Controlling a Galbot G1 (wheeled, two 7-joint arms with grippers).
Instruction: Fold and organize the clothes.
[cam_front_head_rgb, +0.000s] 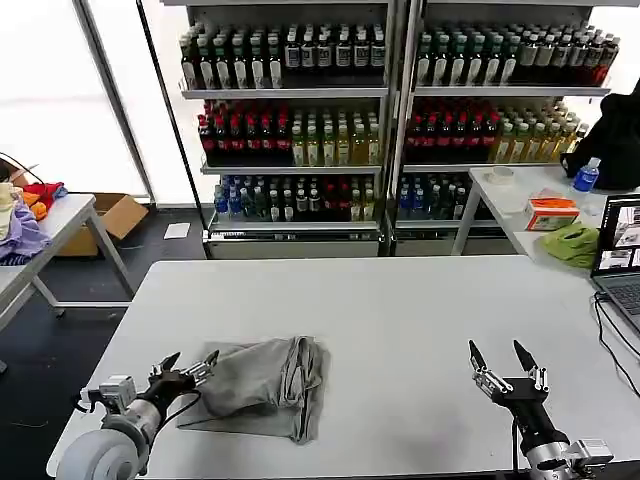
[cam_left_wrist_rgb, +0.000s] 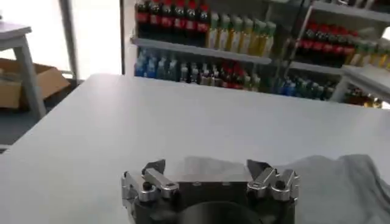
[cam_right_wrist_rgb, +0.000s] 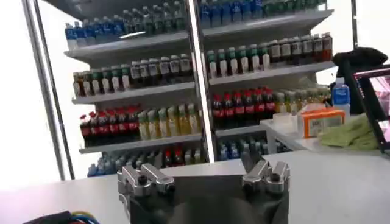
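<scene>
Left gripper (cam_front_head_rgb: 187, 365): fingers spread apart, holding nothing, low over the near-left part of the surface (cam_front_head_rgb: 400, 300), tips at the left edge of the grey shirt (cam_front_head_rgb: 262, 385); whether they touch the cloth cannot be told. In the left wrist view the same gripper (cam_left_wrist_rgb: 207, 167) shows its two fingers parted, with the shirt (cam_left_wrist_rgb: 341, 182) lying just ahead of them.

Right gripper (cam_front_head_rgb: 503, 355): fingers likewise parted and empty, hovering over the near-right part of the surface, well apart from the shirt. In the right wrist view this gripper (cam_right_wrist_rgb: 204, 169) faces the shelves with its fingers spread.

Grey shirt: one light grey garment, loosely folded and rumpled, lying flat on the near-left area of the white surface, between the two grippers but much closer to the left one.

Laptop (cam_front_head_rgb: 622, 255): open, at the right edge of the surface.

Shelves (cam_front_head_rgb: 390, 110): behind the surface, stocked with bottled drinks.

Side table (cam_front_head_rgb: 530, 195): right rear, carrying a lime-green cloth (cam_front_head_rgb: 572, 243) and an orange box (cam_front_head_rgb: 551, 212).
</scene>
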